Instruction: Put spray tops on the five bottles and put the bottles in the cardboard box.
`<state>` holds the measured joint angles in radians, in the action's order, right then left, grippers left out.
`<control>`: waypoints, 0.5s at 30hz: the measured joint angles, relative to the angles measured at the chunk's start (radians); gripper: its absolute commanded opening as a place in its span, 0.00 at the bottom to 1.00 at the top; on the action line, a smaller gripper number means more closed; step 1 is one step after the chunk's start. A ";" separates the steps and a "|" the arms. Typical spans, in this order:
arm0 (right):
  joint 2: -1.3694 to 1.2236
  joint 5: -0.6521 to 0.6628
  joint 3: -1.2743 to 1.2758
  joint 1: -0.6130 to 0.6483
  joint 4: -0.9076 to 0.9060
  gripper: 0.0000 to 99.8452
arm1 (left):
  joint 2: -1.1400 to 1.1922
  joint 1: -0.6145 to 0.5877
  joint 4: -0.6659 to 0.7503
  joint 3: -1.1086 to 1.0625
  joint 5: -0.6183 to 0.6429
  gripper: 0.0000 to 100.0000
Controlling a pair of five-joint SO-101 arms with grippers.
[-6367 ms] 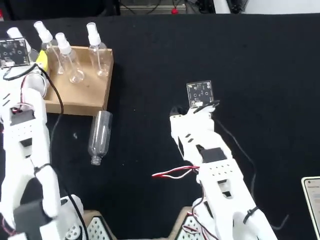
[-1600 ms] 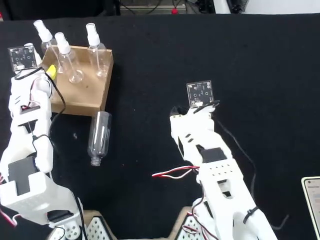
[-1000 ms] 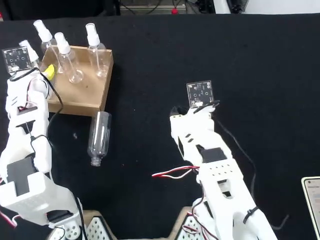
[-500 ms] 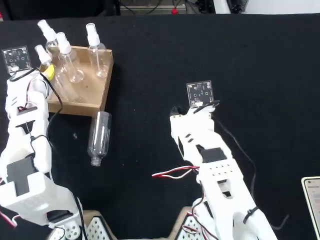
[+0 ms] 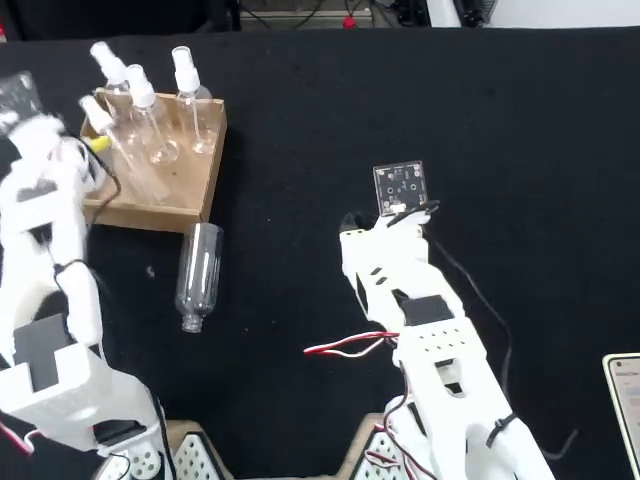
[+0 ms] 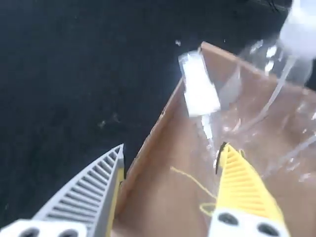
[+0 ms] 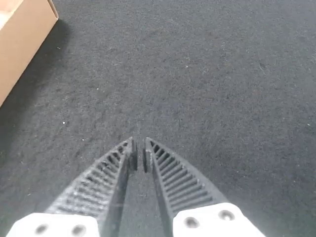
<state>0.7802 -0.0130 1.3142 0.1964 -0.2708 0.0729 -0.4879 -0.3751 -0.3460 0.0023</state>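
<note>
Bottles with white spray tops fill the cardboard box at the far left of the black bench. Three clear bottles stand along its far side. A fourth, the tilted bottle, slants across the box floor with its spray head toward the far-left corner. All four are see-through plastic with narrow necks and thin dip tubes showing inside.

One uncapped bottle lies on its side on the bench, just beside the box's near-right corner. Its open neck points toward the near edge, and it touches neither arm.

At the box's left wall, the left gripper is spread wide and has hold of nothing. It straddles the cardboard, with the grey finger outside over the bench and the yellow finger inside over the box floor. In the left wrist view, one white spray head sits just beyond the fingertips, at the rim of the wall.

Well apart, near the middle of the bench, the right gripper hangs over bare black cloth. Its dark ribbed fingers are drawn almost together, leaving only a thin slit between the tips, and nothing sits in its grasp.
</note>
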 measured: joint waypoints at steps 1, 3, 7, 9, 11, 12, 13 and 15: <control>0.000 0.000 0.000 0.000 0.000 0.03 | 0.009 0.000 -0.075 0.055 0.014 0.29; 0.000 0.000 0.000 0.000 0.000 0.03 | 0.031 0.000 -0.176 0.138 0.026 0.29; 0.000 0.000 0.000 0.000 0.000 0.03 | 0.043 0.000 -0.233 0.198 0.032 0.29; 0.000 0.000 0.000 0.000 0.000 0.03 | 0.043 0.000 -0.270 0.206 0.034 0.29; 0.000 0.000 0.000 0.000 0.000 0.03 | 0.043 0.000 -0.330 0.215 0.035 0.29; 0.000 0.000 0.000 0.000 0.000 0.03 | 0.043 0.005 -0.362 0.218 0.035 0.29; 0.000 0.000 0.000 0.000 0.000 0.03 | 0.043 0.011 -0.390 0.224 0.037 0.29; 0.000 0.000 0.000 0.000 0.000 0.03 | 0.043 0.029 -0.434 0.235 0.037 0.29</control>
<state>0.7802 -0.0130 1.3142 0.1964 -0.2708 0.1158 -0.4588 -0.8094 -0.1112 0.0391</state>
